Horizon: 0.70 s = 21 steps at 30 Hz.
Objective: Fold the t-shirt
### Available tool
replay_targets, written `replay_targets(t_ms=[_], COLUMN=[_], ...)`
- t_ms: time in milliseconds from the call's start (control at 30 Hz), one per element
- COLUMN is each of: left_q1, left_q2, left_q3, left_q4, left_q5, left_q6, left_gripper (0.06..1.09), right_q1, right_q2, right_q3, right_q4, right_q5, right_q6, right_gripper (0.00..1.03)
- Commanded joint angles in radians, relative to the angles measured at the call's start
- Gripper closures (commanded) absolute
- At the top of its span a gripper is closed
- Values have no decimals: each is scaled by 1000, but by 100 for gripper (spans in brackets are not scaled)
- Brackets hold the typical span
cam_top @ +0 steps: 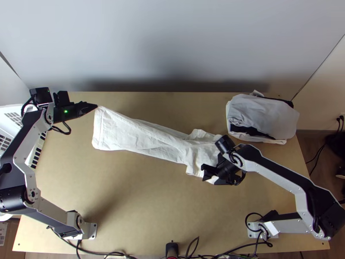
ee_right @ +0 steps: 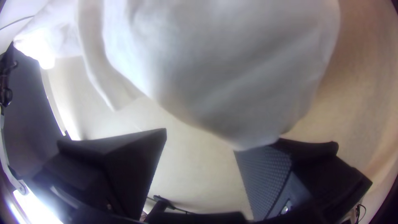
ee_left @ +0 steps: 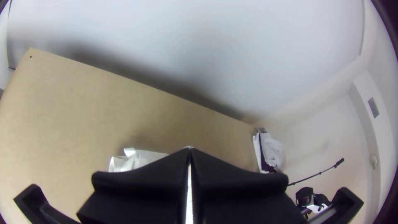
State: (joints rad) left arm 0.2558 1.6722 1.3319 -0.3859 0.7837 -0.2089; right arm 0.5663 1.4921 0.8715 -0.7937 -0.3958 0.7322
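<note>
1. The t-shirt [cam_top: 138, 134] is coloured plain white.
2. The table [cam_top: 129, 190] is toned light tan.
3. White, pale grey and black are mixed in the clothes pile [cam_top: 263, 114].
4. The left gripper [cam_top: 96, 106] is coloured black.
5. The right gripper [cam_top: 208, 173] is coloured black, its pad [ee_right: 265, 178] finely grid-patterned.

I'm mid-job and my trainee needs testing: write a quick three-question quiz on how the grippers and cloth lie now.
1. True or false: the right gripper is open.
2. Choose: the left gripper holds the white t-shirt by (a) its middle; (b) a corner at its left end.
3. Fill in: the pile of cloths lies near the table's far ____ corner.
Key: 1 true; 2 b; 3 right.
</note>
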Motion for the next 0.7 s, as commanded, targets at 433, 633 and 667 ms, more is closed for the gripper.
replay_targets(t_ms=[433, 633, 667], left_q1=[17, 17, 17], left_q2=[4, 6, 6], left_q3=[13, 7, 6], left_q4=[-2, -4, -4], left_q5=[0, 2, 2], left_q6=[-1, -1, -1], left_gripper=[105, 105, 105], right_q1=[7, 35, 46], right_q2=[-29, -93, -108], right_q3=[-6, 14, 24], right_q4=[44, 8, -7], right_q5=[60, 60, 60], right_q6=[-5, -2, -2], right_gripper=[100, 100, 100])
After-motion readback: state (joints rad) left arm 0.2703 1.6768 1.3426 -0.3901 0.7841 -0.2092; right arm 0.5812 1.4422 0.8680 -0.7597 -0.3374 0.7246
